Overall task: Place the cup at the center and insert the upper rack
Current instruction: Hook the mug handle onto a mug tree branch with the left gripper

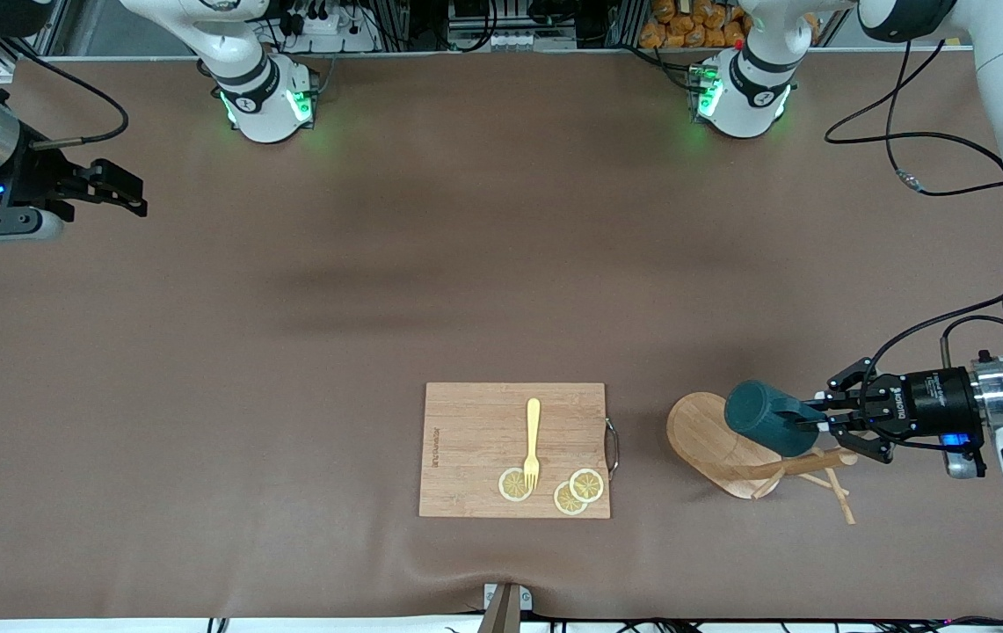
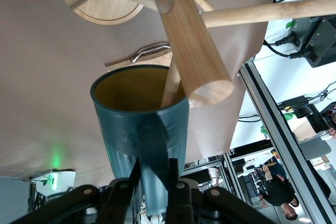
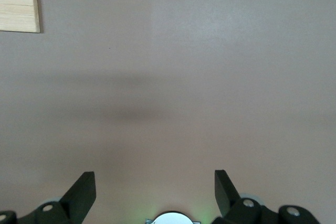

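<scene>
My left gripper (image 1: 820, 417) pinches the cup (image 1: 763, 417) by its handle over the rack (image 1: 734, 444) (a peg sits inside); pulling sideways may drag it. The right gripper (image 1: 127, 195), spread, waits.

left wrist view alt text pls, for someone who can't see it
The left end effector is shut on the handle of the teal cup, whose yellow inside is visible to the camera. One peg of the wooden upper rack pokes into the cup's mouth. The cutting board's metal handle shows past the rim.
</scene>
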`<state>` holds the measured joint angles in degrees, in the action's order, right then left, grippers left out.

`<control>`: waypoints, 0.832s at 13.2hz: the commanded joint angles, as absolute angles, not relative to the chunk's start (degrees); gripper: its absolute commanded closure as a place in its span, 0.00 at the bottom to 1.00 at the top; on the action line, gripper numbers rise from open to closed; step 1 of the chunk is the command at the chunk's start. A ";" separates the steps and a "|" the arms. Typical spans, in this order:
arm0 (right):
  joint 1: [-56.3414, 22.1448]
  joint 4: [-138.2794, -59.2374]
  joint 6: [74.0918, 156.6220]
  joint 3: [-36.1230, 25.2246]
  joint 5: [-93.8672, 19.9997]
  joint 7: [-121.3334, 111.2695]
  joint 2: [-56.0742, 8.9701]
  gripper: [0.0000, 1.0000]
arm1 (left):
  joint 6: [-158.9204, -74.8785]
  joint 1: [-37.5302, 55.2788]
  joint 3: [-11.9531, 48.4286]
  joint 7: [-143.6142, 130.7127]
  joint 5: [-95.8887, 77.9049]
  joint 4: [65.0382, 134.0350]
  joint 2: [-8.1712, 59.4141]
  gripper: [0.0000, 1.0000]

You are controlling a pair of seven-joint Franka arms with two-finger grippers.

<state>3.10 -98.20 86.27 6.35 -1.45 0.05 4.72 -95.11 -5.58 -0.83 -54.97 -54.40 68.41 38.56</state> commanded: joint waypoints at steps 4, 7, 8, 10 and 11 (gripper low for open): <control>2.73 -99.14 86.48 6.24 -1.41 0.97 5.89 0.00 | -94.31 -7.73 -0.26 -53.79 -58.53 67.94 39.73 1.00; 2.72 -99.14 86.75 6.24 -1.41 0.79 5.80 0.00 | -94.31 -7.91 -0.35 -53.70 -60.37 67.94 40.51 1.00; 2.72 -99.14 87.27 6.24 -1.41 0.79 5.80 0.00 | -94.31 -7.91 -0.35 -53.70 -60.47 67.94 40.78 1.00; 2.72 -99.14 87.80 6.24 -1.41 0.79 5.71 0.00 | -94.66 -8.00 -0.35 -53.70 -60.56 67.85 40.96 1.00; 2.81 -99.14 87.98 6.24 -1.41 0.79 5.71 0.00 | -94.75 -8.52 -0.35 -53.61 -60.56 67.85 41.04 1.00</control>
